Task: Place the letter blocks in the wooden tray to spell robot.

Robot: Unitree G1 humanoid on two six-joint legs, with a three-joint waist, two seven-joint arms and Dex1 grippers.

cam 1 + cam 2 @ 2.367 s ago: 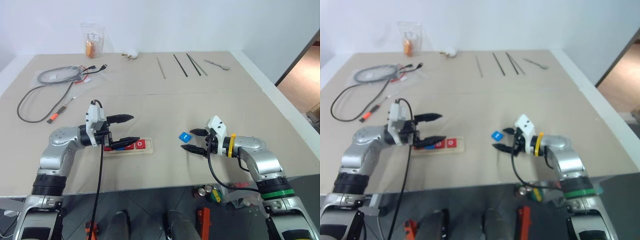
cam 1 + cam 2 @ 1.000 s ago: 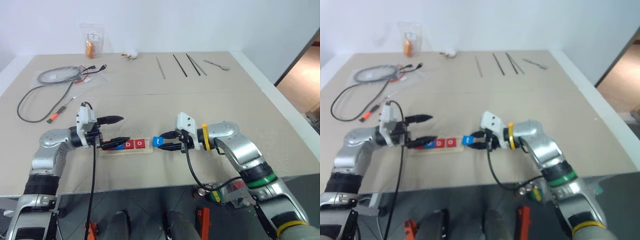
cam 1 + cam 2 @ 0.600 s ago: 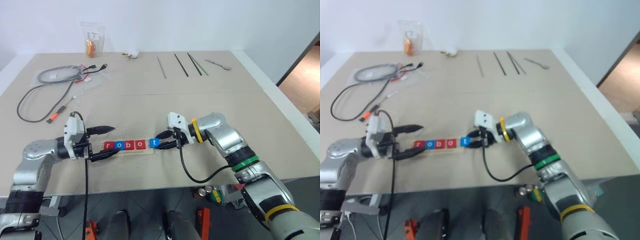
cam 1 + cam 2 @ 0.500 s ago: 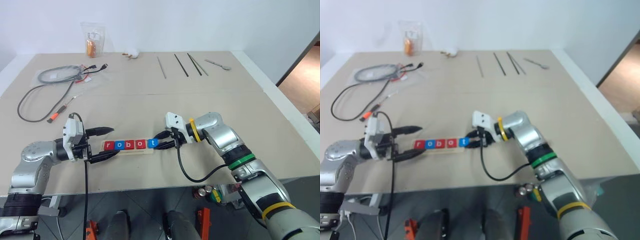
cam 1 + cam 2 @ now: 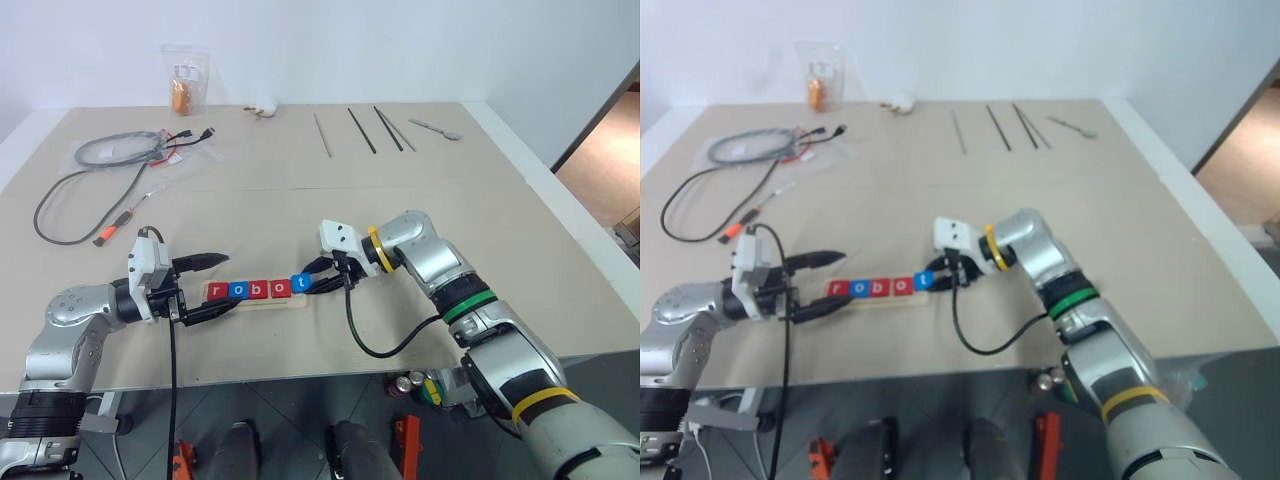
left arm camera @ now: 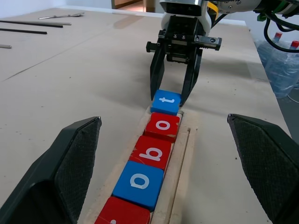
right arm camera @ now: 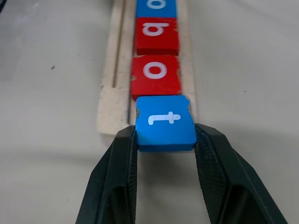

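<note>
t block | pinched in right hand, at tray's open end | last slot lies at 9 o'clock along tray's length | left hand wide open, empty, at far end

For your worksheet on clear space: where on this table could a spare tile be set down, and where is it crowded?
Bare patches: between the wooden tray and the thin rods, and right of the right pincer. Crowded: the tray's end, where that pincer holds the t tile, and the cable corner.
</note>
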